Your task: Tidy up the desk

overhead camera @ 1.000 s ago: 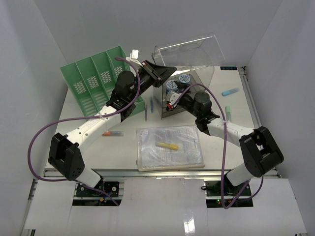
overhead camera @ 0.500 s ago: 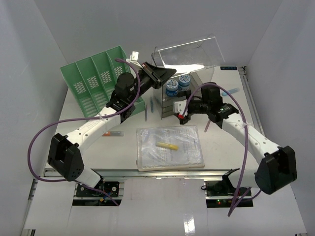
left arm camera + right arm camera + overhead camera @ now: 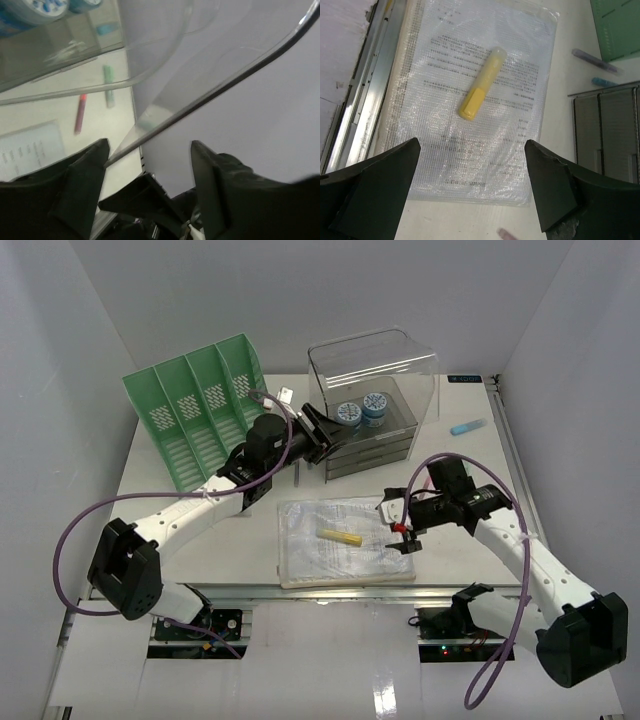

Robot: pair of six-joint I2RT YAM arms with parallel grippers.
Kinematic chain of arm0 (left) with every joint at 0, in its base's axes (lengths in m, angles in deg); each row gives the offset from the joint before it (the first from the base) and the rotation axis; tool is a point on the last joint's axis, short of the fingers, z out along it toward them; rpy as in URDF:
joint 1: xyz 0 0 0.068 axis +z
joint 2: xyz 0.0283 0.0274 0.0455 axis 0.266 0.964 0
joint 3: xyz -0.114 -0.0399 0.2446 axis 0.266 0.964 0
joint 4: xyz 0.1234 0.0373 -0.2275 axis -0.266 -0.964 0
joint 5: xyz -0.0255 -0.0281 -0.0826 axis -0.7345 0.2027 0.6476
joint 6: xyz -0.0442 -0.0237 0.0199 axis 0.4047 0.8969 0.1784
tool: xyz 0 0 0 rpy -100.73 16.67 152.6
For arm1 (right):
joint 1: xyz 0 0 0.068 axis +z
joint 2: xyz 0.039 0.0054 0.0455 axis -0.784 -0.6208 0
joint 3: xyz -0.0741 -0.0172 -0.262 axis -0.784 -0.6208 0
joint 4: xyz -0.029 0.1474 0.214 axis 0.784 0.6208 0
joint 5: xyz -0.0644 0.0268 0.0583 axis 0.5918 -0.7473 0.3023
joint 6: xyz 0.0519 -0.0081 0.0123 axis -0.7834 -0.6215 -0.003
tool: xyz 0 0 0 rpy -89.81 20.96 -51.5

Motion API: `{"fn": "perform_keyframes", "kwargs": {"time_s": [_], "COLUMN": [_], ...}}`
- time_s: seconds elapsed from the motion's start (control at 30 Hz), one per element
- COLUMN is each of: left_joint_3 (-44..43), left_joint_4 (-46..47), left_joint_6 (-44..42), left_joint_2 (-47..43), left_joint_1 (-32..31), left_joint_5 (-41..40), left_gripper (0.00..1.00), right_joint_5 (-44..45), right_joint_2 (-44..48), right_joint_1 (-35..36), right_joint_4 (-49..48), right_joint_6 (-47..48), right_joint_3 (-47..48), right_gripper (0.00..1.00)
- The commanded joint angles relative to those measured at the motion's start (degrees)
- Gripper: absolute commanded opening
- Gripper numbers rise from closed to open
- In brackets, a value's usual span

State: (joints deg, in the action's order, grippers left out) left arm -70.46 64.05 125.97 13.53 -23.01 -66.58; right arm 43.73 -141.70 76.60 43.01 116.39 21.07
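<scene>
The white desk (image 3: 480,475) carries a clear plastic drawer box (image 3: 375,390) with its lid down over two blue round tubs (image 3: 361,408). My left gripper (image 3: 333,432) is at the box's front left corner. In the left wrist view it (image 3: 150,160) stands open, and the clear lid's rim (image 3: 165,122) crosses the gap without being pinched. My right gripper (image 3: 398,525) hovers open over the right edge of a clear document sleeve (image 3: 345,555). A yellow highlighter (image 3: 480,82) lies on the sleeve (image 3: 485,165) ahead of the open right gripper (image 3: 470,170).
A green slotted file rack (image 3: 190,415) stands at the back left. A blue marker (image 3: 467,426) lies right of the box. A purple pen (image 3: 595,60) and a blue pen (image 3: 605,82) lie near the grey drawers (image 3: 605,135). The metal rail (image 3: 360,100) edges the front.
The box's raised lid has come down. My left gripper has let go of it and opened. My right arm has pulled back from the box to the sleeve's right edge.
</scene>
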Motion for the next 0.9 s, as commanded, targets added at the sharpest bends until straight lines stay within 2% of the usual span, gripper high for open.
{"fn": "perform_keyframes", "kwargs": {"time_s": [0.0,0.1,0.27,0.37,0.43,0.57,0.63,0.73,0.87], "left_joint_3": [-6.0,-6.7,-2.1,2.1,4.4,8.5,10.8,19.3,29.2], "left_joint_4": [-17.9,-26.2,-30.6,-30.6,-29.8,-21.0,-17.6,-7.6,1.0], "left_joint_6": [-3.7,-5.4,-8.2,-9.9,-12.8,-23.4,-26.3,-29.1,-27.9], "left_joint_2": [0.2,0.6,-0.1,-1.7,-2.9,-6.0,-8.3,-17.5,-29.1], "left_joint_1": [-2.3,-2.7,-2.9,-2.9,-2.9,-2.9,-2.9,-2.9,-2.8], "left_joint_5": [-2.8,-3.5,-2.6,-3.3,-3.3,2.1,3.4,2.7,-1.9], "left_gripper": [0.88,0.97,0.98,0.98,0.98,0.91,0.9,0.9,0.9], "right_joint_5": [-5.0,-7.8,-13.2,-15.2,-15.7,-11.3,-7.6,2.7,6.3], "right_joint_2": [-3.8,-8.5,-15.7,-18.3,-19.0,-18.0,-17.7,-16.9,-19.5], "right_joint_1": [-5.5,-11.0,-19.1,-21.2,-21.6,-21.6,-21.6,-21.5,-21.5], "right_joint_4": [0.3,0.4,0.3,0.2,-3.1,-25.8,-33.0,-53.7,-68.9], "right_joint_6": [-6.7,-10.0,-15.6,-19.5,-25.4,-53.8,-62.4,-85.6,-99.9], "right_joint_3": [6.2,8.7,13.0,14.4,14.2,8.3,4.8,-0.8,-6.2], "right_gripper": [0.92,0.92,0.93,0.91,0.9,0.9,0.9,0.9,0.9]}}
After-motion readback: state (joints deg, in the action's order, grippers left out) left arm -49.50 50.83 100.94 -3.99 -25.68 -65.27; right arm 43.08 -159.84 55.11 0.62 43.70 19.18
